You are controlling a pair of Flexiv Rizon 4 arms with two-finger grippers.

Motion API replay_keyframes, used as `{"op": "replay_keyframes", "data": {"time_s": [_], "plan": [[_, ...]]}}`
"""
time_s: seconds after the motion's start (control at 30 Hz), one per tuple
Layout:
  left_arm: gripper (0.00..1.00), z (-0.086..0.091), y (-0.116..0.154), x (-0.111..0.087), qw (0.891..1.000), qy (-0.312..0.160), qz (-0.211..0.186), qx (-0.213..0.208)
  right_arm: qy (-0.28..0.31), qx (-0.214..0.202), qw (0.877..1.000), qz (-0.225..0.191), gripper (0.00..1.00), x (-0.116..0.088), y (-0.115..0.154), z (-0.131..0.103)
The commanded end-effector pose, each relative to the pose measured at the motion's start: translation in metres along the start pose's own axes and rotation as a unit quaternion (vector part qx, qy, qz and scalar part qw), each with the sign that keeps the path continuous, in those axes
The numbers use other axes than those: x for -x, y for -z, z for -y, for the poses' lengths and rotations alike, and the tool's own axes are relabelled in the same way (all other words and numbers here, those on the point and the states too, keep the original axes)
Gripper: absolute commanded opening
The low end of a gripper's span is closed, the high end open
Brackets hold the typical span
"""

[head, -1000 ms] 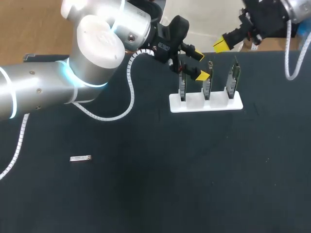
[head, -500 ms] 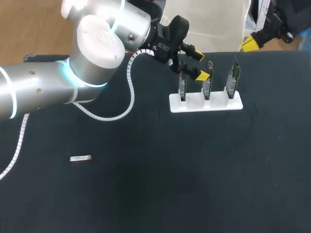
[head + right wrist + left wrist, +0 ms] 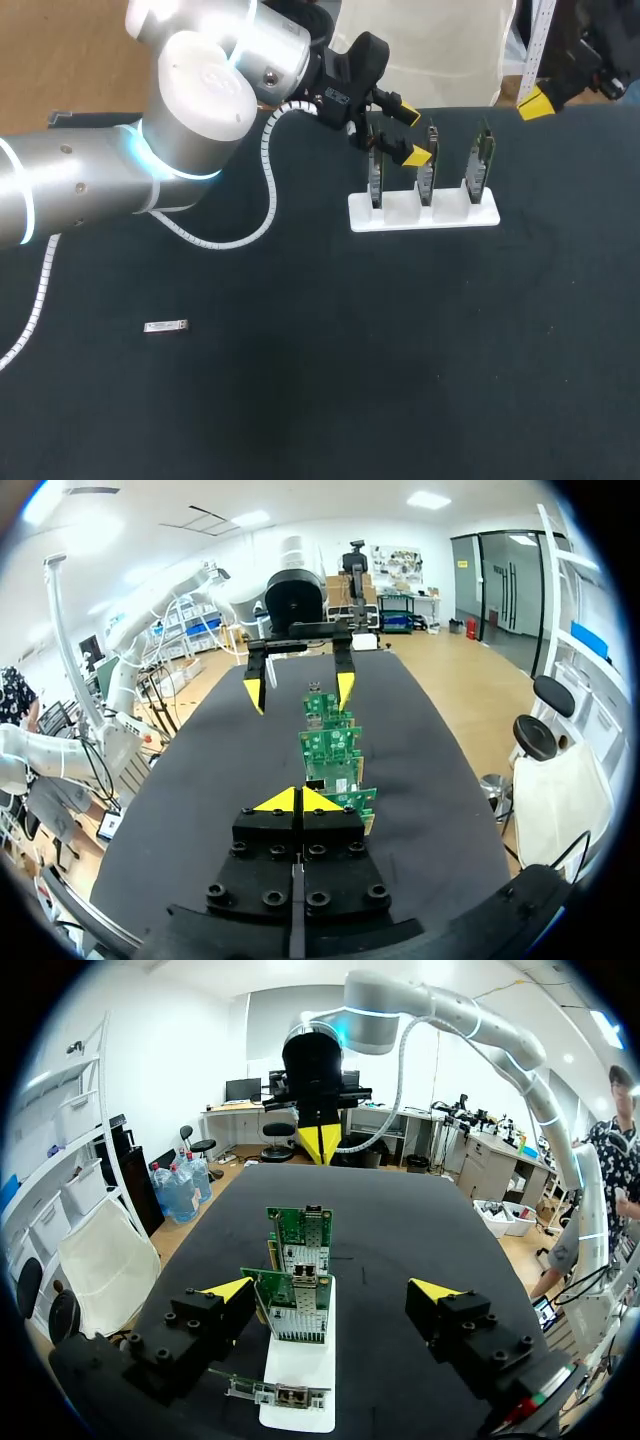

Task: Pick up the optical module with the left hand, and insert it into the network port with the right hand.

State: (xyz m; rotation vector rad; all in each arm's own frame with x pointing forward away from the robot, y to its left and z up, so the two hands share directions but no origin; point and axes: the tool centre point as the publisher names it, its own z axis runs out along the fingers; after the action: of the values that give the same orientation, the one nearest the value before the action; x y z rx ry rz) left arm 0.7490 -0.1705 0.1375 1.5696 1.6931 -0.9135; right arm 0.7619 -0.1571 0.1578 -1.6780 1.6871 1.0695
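Stillness marks the optical module (image 3: 165, 326): it lies flat on the black table (image 3: 400, 350) exactly where it lay a second ago, alone on the left side and well apart from both arms. What has shifted is the right gripper (image 3: 533, 102). It was hanging over the far side of the network cards, and it has since pulled back toward the table's far right corner, with its yellow tips pressed together on nothing (the right wrist view shows them meeting point to point). The left gripper (image 3: 412, 135) has not budged; it hovers with its fingers spread wide just beside the middle network card (image 3: 427, 165), above the white holder (image 3: 423, 212) in which the three cards stand upright in a row.

To my eye that retreat clears the space round the ports, but the pick-up has not begun: the left arm sits at the wrong end of the table and would have to swing away from the cards and come down over the module before anything else can happen.

The module itself is a small, slim, silvery bar, long side running roughly across the table, pale against the dark cloth. It looks thin and low-lying, so I would guess the grip needs to close on its long sides, close to the surface. Finer detail is too small to tell.
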Motion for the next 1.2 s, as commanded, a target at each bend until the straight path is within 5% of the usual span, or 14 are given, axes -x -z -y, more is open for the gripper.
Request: {"op": "replay_keyframes", "data": {"time_s": [0.03, 0.3, 0.33, 0.37, 1.2], "plan": [[1.0, -0.0013, 0.0, 0.0016, 1.0, 0.002, -0.004, -0.001, 0.001, 0.002, 1.0, -0.004, 0.0, -0.0003, -0.0028, 0.0028], [1.0, -0.0013, 0.0, 0.0016, 1.0, 0.002, -0.004, -0.001, 0.006, -0.004, 1.0, -0.008, 0.0, -0.0001, -0.0048, 0.0014], [1.0, -0.0013, 0.0, 0.0016, 1.0, 0.002, -0.004, -0.001, 0.004, -0.002, 1.0, -0.009, 0.31, -0.0001, -0.0049, 0.0008], [1.0, -0.0013, 0.0, 0.0016, 1.0, 0.002, -0.004, -0.001, 0.004, -0.002, 1.0, -0.009, 1.0, -0.0001, -0.0049, 0.0008], [1.0, -0.0016, 0.0056, 0.0109, 1.0, -0.013, 0.006, 0.003, 0.004, -0.002, 1.0, -0.009, 1.0, -0.0001, -0.0049, 0.0008]]}}
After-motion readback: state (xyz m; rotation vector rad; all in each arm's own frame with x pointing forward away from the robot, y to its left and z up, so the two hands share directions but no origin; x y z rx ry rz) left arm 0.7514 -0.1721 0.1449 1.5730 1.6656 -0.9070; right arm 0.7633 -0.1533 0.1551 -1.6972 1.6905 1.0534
